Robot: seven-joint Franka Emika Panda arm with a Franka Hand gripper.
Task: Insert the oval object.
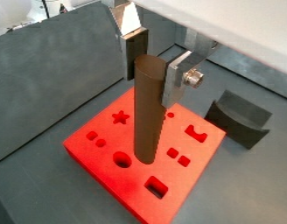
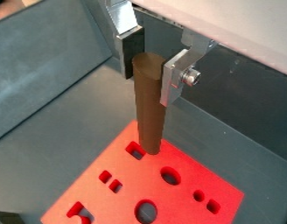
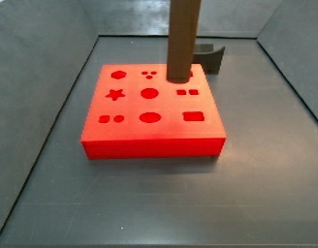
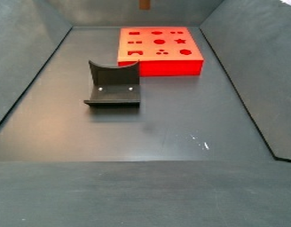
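My gripper (image 1: 156, 70) is shut on the oval object (image 1: 147, 109), a long plain brown peg, and holds it upright by its upper end; both wrist views show this (image 2: 153, 72). The peg (image 2: 147, 105) hangs over the red block (image 1: 105, 140) with its shaped holes. Its lower end is next to an oval hole (image 1: 122, 159), and I cannot tell whether it touches the block. In a side view the peg (image 3: 182, 39) stands over the far part of the red block (image 3: 151, 121), with the gripper out of frame. The red block (image 4: 160, 53) lies at the far end of the bin.
The dark grey fixture (image 4: 113, 85) stands on the bin floor near the red block, and it also shows in a wrist view (image 1: 243, 118) and behind the peg (image 3: 212, 58). Grey bin walls (image 4: 29, 71) rise on all sides.
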